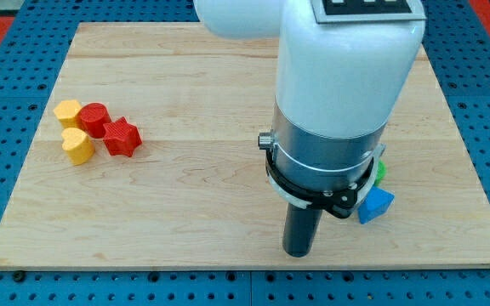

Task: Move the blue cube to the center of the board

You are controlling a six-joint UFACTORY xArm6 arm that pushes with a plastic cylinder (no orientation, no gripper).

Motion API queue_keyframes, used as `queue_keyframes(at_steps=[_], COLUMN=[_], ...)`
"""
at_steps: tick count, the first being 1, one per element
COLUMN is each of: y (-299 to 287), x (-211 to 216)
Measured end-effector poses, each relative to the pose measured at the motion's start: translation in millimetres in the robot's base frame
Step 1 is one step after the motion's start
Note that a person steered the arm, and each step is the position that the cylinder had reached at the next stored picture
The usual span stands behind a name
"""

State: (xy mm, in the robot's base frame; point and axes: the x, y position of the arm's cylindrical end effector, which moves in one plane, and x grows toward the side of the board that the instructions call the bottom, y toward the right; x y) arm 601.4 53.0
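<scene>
A blue block point(375, 206) lies near the board's lower right, partly hidden behind the arm; only a wedge-like part shows, so I cannot tell its full shape. My tip point(299, 253) rests on the board to the left of and slightly below that blue block, apart from it. A green block point(381, 170) peeks out just above the blue one, mostly hidden by the arm.
At the view's left stands a cluster: a yellow block point(67, 111), a red cylinder point(94, 118), a red star point(122, 137) and a yellow heart-like block point(77, 145). The wooden board point(194, 204) lies on a blue pegboard. The arm's white body point(347, 68) hides the board's upper right middle.
</scene>
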Motion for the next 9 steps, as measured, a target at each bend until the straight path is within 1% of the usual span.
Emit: queue_keyframes(at_steps=[2,4,5,6,7,8,9], y=[4.4,134.7,128.5,68.3,39.1,34.2,12.1], x=[4.3,4.1,-31.6,-50.3,-77.2,-95.8,-105.1])
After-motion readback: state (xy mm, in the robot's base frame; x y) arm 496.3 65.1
